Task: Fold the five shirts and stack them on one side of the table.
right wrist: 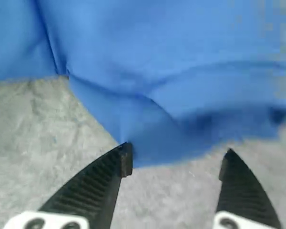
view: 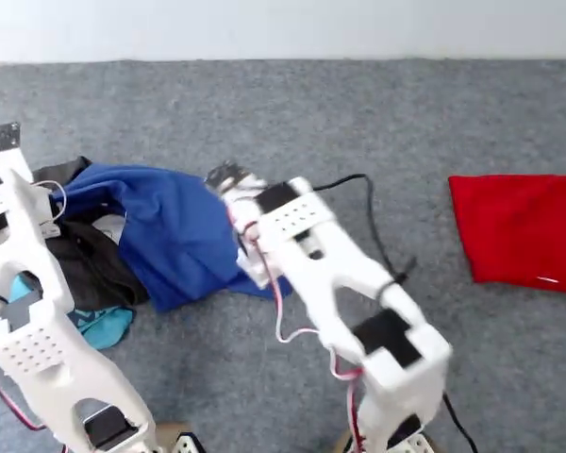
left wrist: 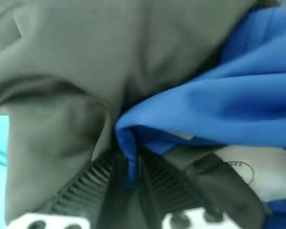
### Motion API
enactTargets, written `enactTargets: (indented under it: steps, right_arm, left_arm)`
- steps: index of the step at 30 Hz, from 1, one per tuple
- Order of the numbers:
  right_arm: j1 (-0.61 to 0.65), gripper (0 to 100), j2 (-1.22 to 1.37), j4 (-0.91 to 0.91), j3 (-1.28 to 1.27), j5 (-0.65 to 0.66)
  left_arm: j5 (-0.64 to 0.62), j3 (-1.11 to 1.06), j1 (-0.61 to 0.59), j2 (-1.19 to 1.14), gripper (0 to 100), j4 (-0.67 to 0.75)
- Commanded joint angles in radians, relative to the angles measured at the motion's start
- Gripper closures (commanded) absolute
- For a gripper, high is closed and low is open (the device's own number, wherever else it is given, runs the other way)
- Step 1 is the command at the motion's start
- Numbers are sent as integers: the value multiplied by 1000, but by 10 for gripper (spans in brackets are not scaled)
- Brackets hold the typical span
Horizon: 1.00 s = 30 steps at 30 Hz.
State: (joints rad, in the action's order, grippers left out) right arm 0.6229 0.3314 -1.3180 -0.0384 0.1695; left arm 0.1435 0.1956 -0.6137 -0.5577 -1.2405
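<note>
Blue shirt (view: 174,236) crumpled left of centre on grey table (view: 358,123), draped partly over dark shirt (view: 90,260), with teal shirt (view: 99,324) peeking out beneath. Left gripper (left wrist: 128,174) clamped tight; pinches a fold of blue hem just beside the dark cloth. Right gripper (right wrist: 176,164) low at the blue cloth's edge, fingers spread wide, gripping nothing: one tip at the fabric's border, the other over bare table. Red shirt (view: 521,229) folded flat, well apart at the right edge.
</note>
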Motion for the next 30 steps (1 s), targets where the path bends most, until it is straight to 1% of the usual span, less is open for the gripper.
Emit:
enactTargets:
  steps: [1,3,4,6,7,9,11,15,17,21,24,27,30]
  right_arm:
    - [8,716,125,21,143,-12]
    - [-5,768,197,-7,215,-12]
    - [-12,814,231,-28,252,-12]
    - [-30,947,280,-104,319,-12]
    - [-47,998,295,-148,350,-14]
    - [-88,954,303,-229,393,-14]
    - [-134,991,303,-303,425,-9]
    - [-214,991,303,-467,479,18]
    - [-249,991,282,-481,454,57]
    - [-312,991,147,-479,308,129]
    - [-389,991,-15,-478,115,209]
    - [-522,991,-185,-473,-81,311]
    - [-704,991,-326,-469,-209,414]
  left_arm:
    - [-6,-36,-28,3,988,0]
    - [-6,-36,-28,11,988,-2]
    - [-6,-36,-28,21,988,-3]
    - [-6,-36,-28,51,988,-6]
    - [-6,-36,-28,69,988,-8]
    - [-8,-36,-23,112,988,-8]
    - [-8,-36,-15,157,988,-8]
    - [-11,-36,34,226,988,-9]
    - [-11,-36,71,252,988,-20]
    - [-11,-31,166,305,988,-61]
    - [-11,-31,230,344,988,-83]
    - [-11,-35,279,373,988,-86]
    - [-14,-38,322,382,988,-87]
